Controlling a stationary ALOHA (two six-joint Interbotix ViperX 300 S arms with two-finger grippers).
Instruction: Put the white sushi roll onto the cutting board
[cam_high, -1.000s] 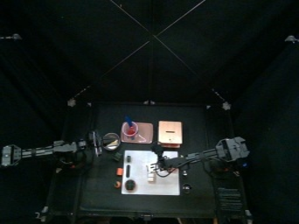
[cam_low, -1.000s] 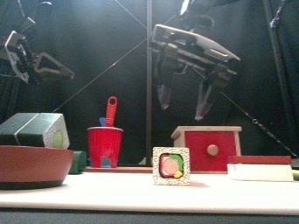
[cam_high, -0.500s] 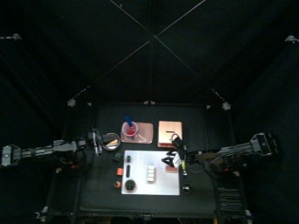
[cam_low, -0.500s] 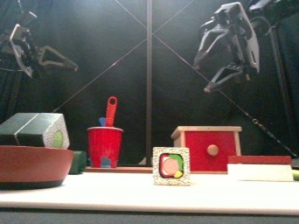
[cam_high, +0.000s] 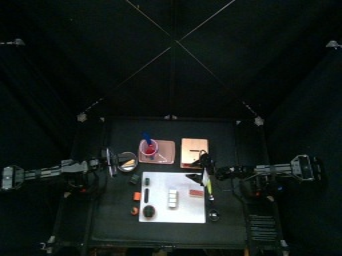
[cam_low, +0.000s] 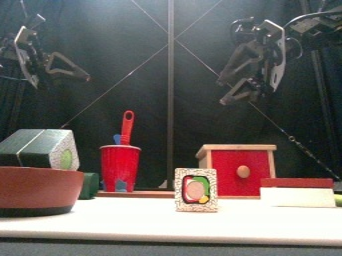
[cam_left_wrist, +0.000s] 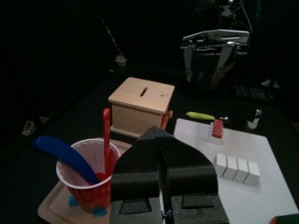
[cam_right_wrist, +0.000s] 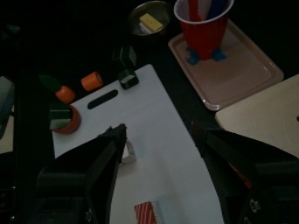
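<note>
1. The right gripper (cam_low: 251, 92) hangs high above the table with its jaws spread wide and nothing between them.
2. In its wrist view, the cutting board (cam_right_wrist: 163, 114) lies below those open jaws.
3. The white sushi roll (cam_low: 195, 190) stands on its edge on the cutting board, near the middle. Its green and red filling faces the front camera.
4. From the front, the roll sits between the red cup (cam_low: 119, 165) and the wooden box (cam_low: 237, 168), nearer the camera than both.
5. The cup holds a red and a blue utensil and stands on a pink tray (cam_right_wrist: 239, 66) beside the board.
6. The left gripper (cam_left_wrist: 163, 144) is raised at the left side, its jaws pressed together and empty.
</note>
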